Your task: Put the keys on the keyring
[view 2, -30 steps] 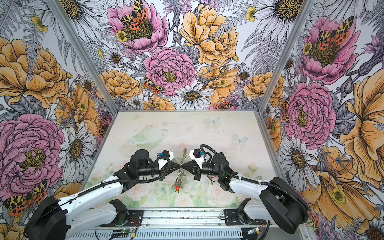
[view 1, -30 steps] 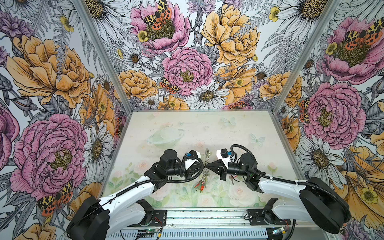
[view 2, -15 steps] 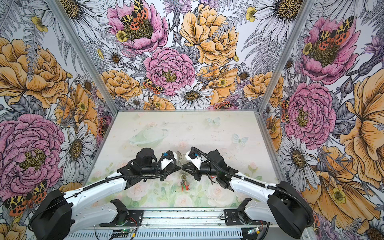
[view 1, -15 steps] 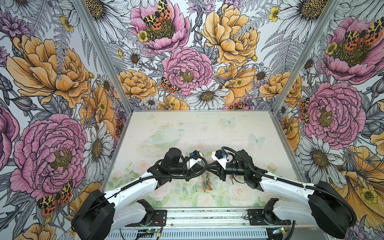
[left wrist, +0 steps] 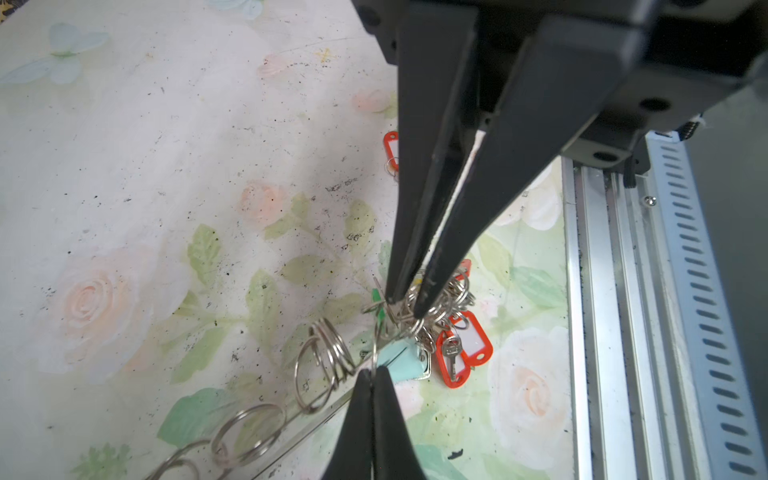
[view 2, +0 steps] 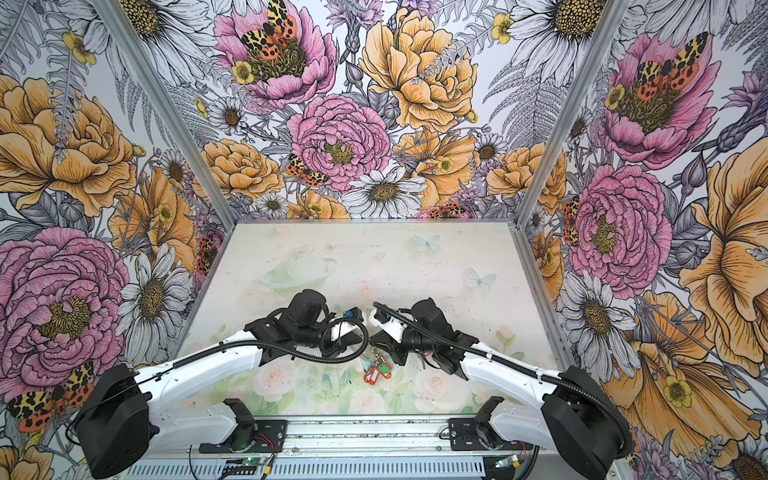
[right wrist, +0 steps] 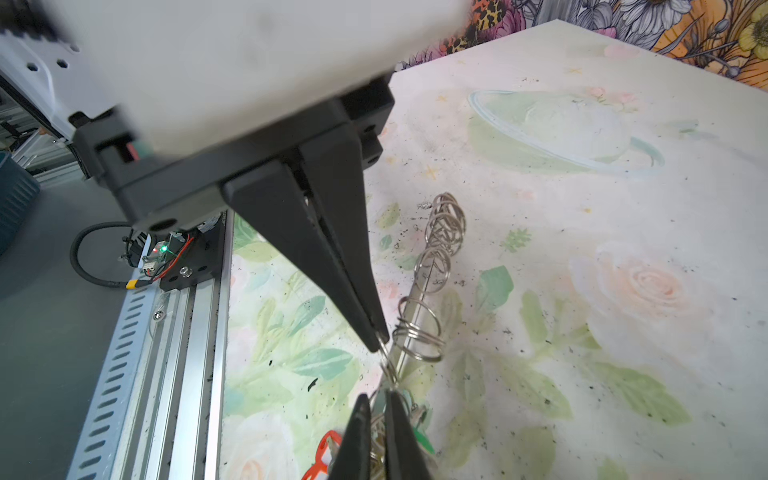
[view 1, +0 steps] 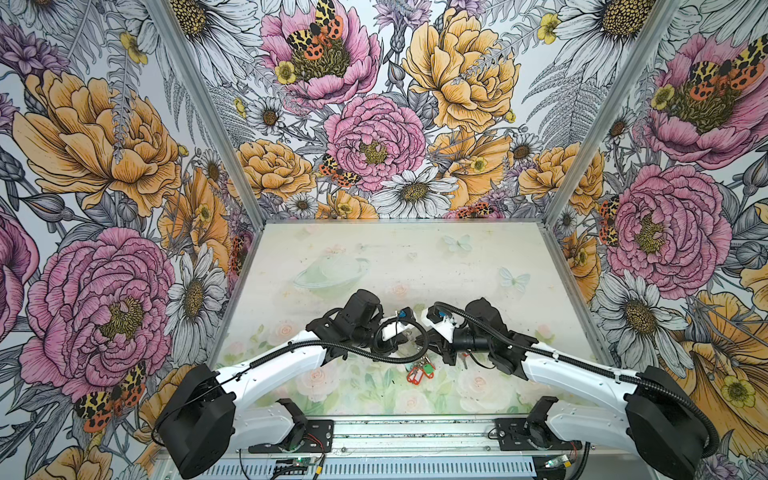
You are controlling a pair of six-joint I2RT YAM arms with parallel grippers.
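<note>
pose: tips facing, low | left gripper (left wrist: 404,308) pinches keys (left wrist: 451,353) | right gripper (right wrist: 380,340) pinches keyring (right wrist: 446,226)

Pale tabletop (view 1: 415,266), printed with faded roses, green leaves, butterflies and ringed planet, peppered with black specks. Aluminium rail (view 1: 415,432) bounds front edge. Near front centre, bunch of keys (view 2: 376,374) down on rose print, red, green and teal tags splayed in both top views. Lone red tag (left wrist: 390,145) lies apart on bare surface, half hidden in left wrist view. Keyring (right wrist: 432,266) slants just beside bunch; contact with surface unclear.
</note>
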